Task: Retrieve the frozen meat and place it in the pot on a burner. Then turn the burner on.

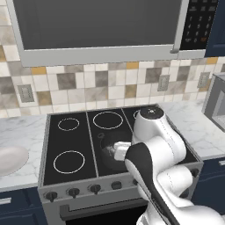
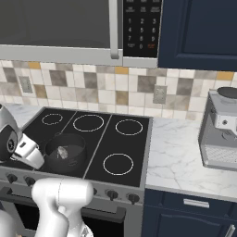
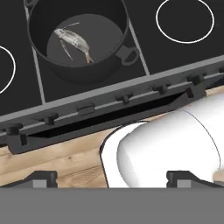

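The dark grey pot (image 3: 76, 37) stands on the stove's front burner, in the middle section, and its two small side handles show in the hand view. The frozen meat (image 3: 75, 43), a small silvery fish shape, lies on the pot's bottom; the same meat (image 2: 61, 152) shows inside the pot (image 2: 65, 153) from the right base. My gripper (image 3: 114, 177) is open with nothing between its fingertips (image 3: 41, 177). It hangs above the stove's front edge beside the pot, over the row of knobs (image 3: 124, 97). The gripper (image 1: 118, 152) hides most of the pot (image 1: 105, 151) from the left.
Free burner rings lie at the front left (image 1: 69, 161), front right (image 2: 118, 164) and along the back (image 2: 88, 122). Knobs (image 2: 111, 194) line the stove front. A microwave (image 1: 101, 26) hangs above. A white plate (image 1: 9, 160) sits on the left counter and a grey appliance (image 2: 220, 134) on the right.
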